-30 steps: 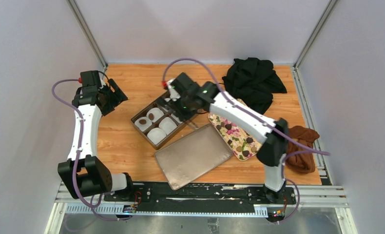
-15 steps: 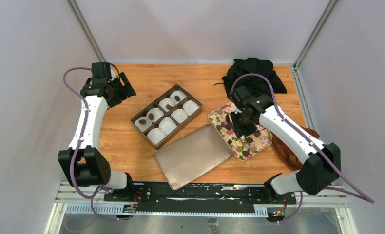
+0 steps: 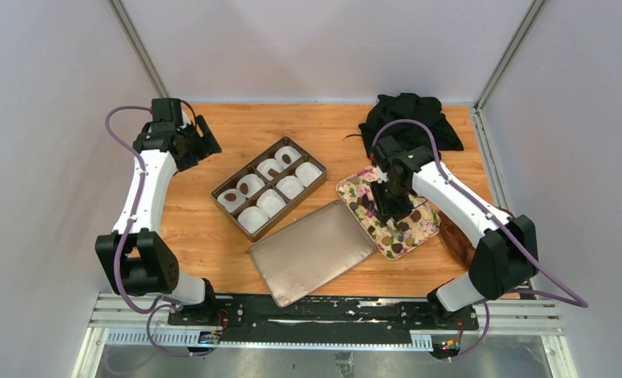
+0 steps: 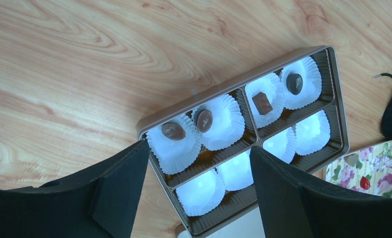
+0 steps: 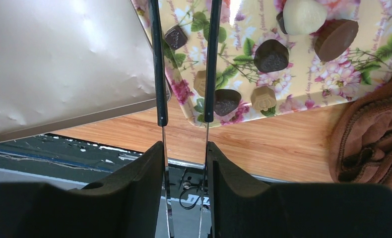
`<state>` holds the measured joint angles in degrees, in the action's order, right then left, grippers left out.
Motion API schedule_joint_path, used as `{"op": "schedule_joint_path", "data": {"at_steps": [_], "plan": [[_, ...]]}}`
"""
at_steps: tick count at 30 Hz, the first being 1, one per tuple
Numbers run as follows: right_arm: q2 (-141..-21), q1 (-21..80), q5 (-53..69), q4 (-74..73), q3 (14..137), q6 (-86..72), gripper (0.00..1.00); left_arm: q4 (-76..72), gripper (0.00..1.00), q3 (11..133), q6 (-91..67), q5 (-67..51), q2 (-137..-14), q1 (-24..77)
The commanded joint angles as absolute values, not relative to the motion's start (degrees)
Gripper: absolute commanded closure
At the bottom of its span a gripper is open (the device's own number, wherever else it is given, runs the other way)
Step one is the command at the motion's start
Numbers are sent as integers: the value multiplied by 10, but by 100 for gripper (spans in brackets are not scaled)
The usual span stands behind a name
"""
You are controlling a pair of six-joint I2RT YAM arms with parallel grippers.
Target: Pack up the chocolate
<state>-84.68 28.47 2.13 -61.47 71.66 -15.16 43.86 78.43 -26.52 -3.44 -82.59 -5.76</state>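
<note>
Chocolate (image 5: 271,55) is tiny bite-size stuff, loose on the floral tray (image 5: 308,82): dark, milk, tan and one white piece. I'd guess it's light and rigid but slick and easy to scuff, so pinch it low on opposite flanks, gently, or a domed one pops out. Right fingers (image 5: 129,198) clamp a pair of tweezers (image 5: 158,74). The prongs reach out over the tray and nothing is lifted yet. Lid (image 5: 60,59) lies just beside the tray. Beyond it sits the box (image 4: 339,99) with eight paper cups (image 4: 200,192), one row of four filled and the other four empty. Left fingers (image 4: 119,188) gape wide and empty over the desk (image 4: 85,59), well apart from the tray.
</note>
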Motion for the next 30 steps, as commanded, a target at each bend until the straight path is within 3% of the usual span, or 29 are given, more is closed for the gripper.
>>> {"op": "schedule_joint_path", "data": {"at_steps": [1,6,20,30], "plan": [[-854,281,32,-628,738,-137,60,439,21,795,-259,-21,-821,-55],[-857,281,-27,-647,732,-127,59,439,20,793,-260,-18,-822,-55],[-906,303,-29,-626,725,-112,59,434,20,796,-264,-20,-827,-55],[-896,303,-43,-653,758,-113,80,434,20,796,-260,-18,-831,-55]]}}
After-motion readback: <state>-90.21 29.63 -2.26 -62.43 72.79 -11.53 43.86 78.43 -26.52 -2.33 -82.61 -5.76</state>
